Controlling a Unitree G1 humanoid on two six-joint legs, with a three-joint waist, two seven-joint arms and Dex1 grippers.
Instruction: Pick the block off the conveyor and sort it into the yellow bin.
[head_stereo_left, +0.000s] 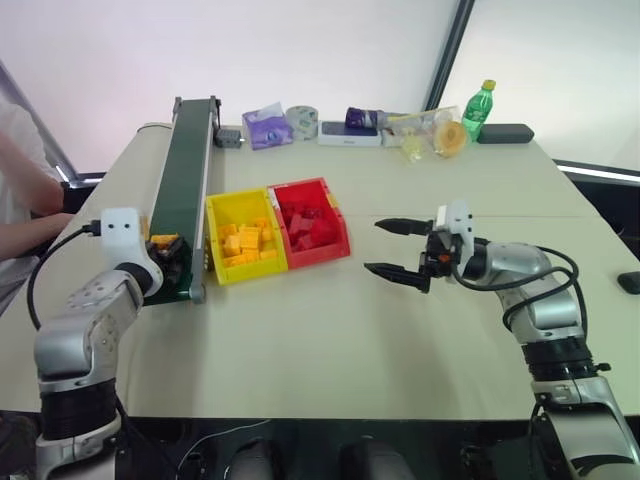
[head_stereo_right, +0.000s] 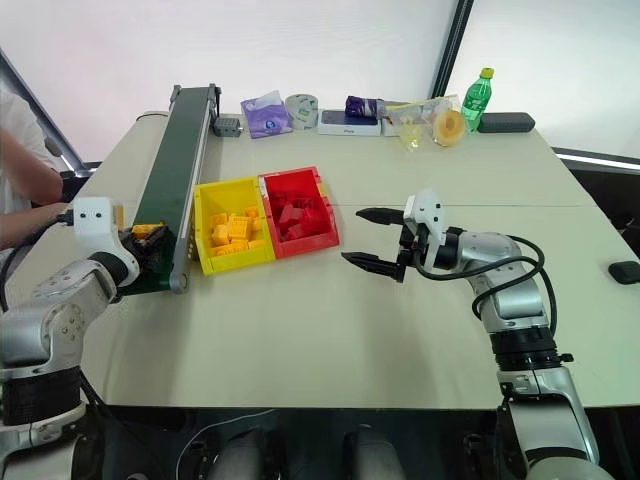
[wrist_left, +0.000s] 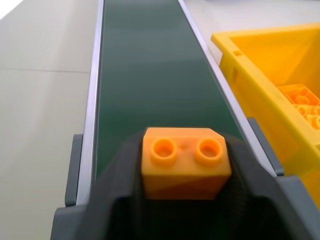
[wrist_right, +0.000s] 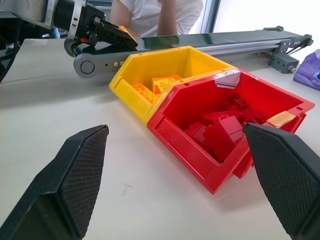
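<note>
**Two grippers, one closed on the block at the conveyor's near end**

Two bins sit side by side on a pale tabletop (head_stereo_left: 330, 330), and they serve as the landmark here. The yellow bin (head_stereo_left: 243, 237) holds a heap of yellow-orange bricks; the red bin (head_stereo_left: 312, 222) touches it on the right and holds dark red blocks (wrist_right: 220, 127).

Just left of the yellow bin runs the conveyor (head_stereo_left: 186, 180), a long dark green belt in a grey frame, stretching from the near end beside the bin away toward the far edge of the tabletop.

The left gripper (head_stereo_left: 166, 252) is at the conveyor's near end, just left of the yellow bin's near corner. Its two black fingers (wrist_left: 120, 185) are closed on the block (wrist_left: 185, 162), a small yellow-orange brick with two round studs facing up. In the left wrist view the block sits between the fingers over the green belt; whether it touches the belt cannot be told.

The right gripper (head_stereo_left: 396, 248) hangs above the tabletop to the right of the red bin, well apart from it, pointing toward the bins. Its fingers stand wide apart with nothing between them.

Beyond the bins, along the far edge of the tabletop, lie a purple packet (head_stereo_left: 267, 126), a roll of tape (head_stereo_left: 301, 121), a clear bag (head_stereo_left: 430, 133) and a green bottle (head_stereo_left: 478, 109). A person's arm (head_stereo_left: 30, 200) shows left of the conveyor.
</note>
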